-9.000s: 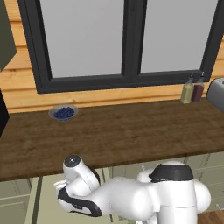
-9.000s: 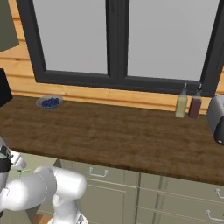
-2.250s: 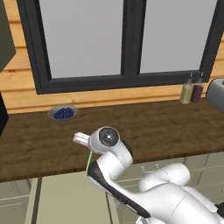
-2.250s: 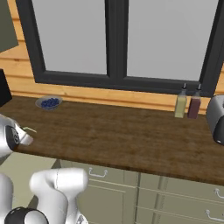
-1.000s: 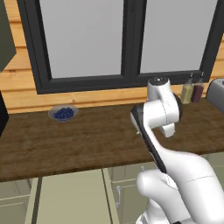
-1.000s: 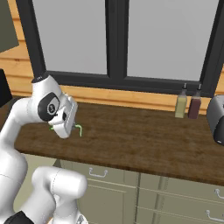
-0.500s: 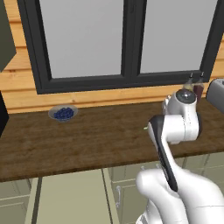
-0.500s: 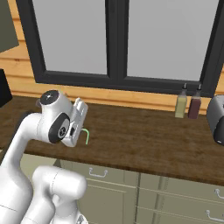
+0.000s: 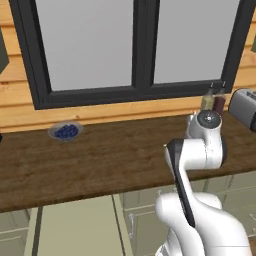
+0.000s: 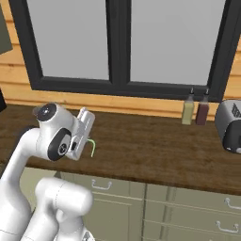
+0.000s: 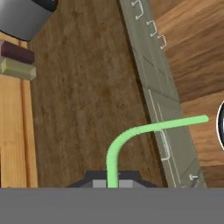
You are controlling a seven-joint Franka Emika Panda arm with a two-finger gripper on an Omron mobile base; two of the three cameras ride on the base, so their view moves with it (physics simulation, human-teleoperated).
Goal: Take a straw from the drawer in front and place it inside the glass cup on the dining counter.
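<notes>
- The gripper pinches the foot of a bent green straw, raised above the wood worktop.
- Below the worktop edge run pale green drawer fronts with silver handles.
- Farther back stand two bottles, a toaster and a bowl of blueberries by the window.

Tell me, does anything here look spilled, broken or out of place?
Nothing looks spilled or broken. The one odd sight is the green straw pinched in the gripper in mid-air above the wooden worktop. The bottles stand upright by the window.
</notes>
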